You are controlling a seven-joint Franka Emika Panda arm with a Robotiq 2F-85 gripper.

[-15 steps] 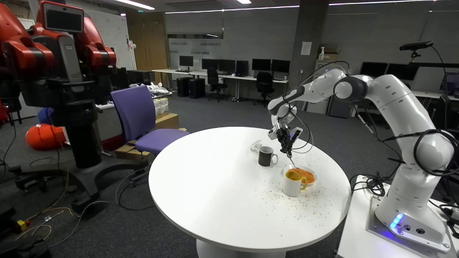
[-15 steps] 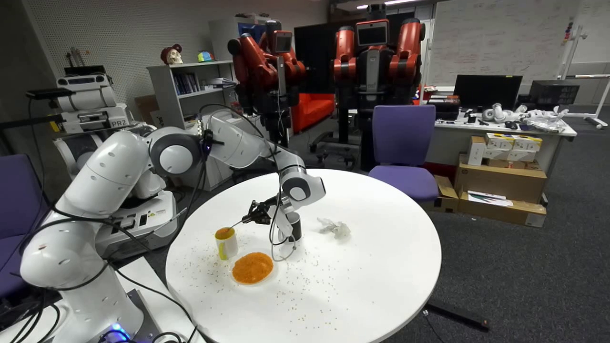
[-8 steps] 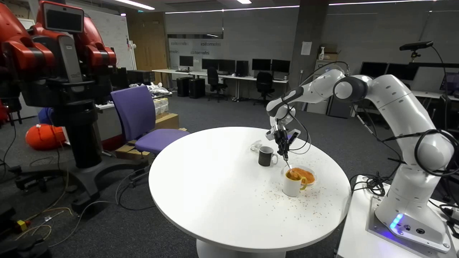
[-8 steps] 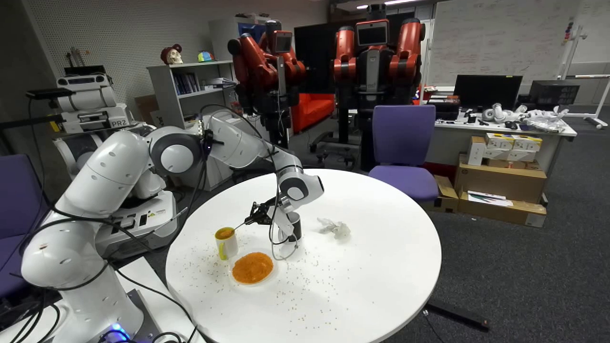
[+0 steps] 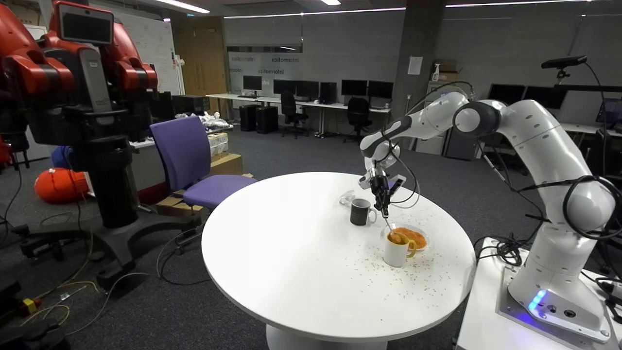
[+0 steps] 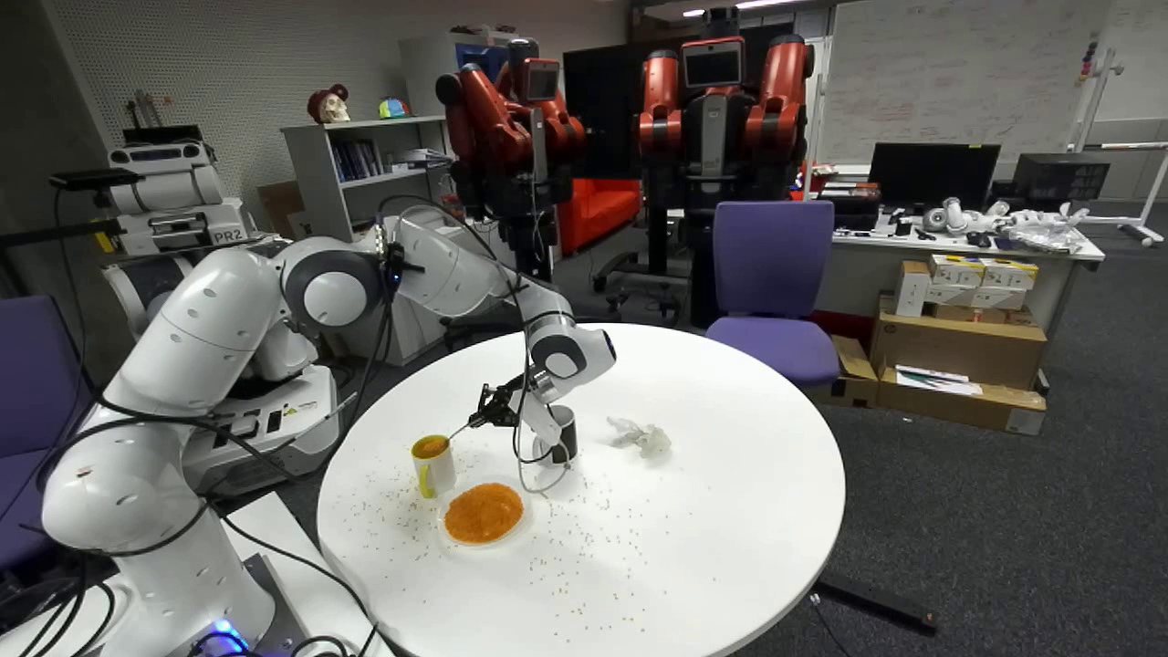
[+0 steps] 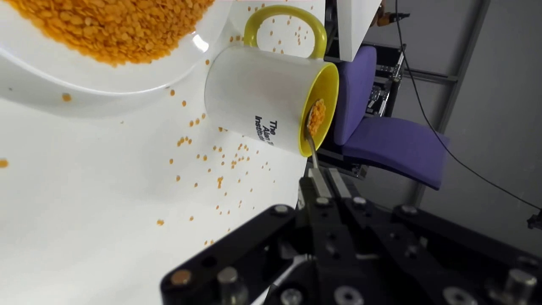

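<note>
Wrist view: end effector [image 7: 328, 181] clamped on the spoon [image 7: 313, 149], orange grains [image 7: 316, 117] right at the mouth of the mug [image 7: 258, 91], plate [image 7: 139, 78] beside! Both exterior views: spoon slanting down; filling seems in hand, a careful tip likely wanted next.

Mug [image 7: 264, 91] “The Alan… Institut…”, robot [image 6: 182, 223] “PR2”, glass [image 5: 266, 68] “informatics” (mirrored)

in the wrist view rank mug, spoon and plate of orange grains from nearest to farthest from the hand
1. Spoon, gripped in the hand.
2. Mug, at the spoon's far end.
3. Plate, toward the picture's upper left.
</note>
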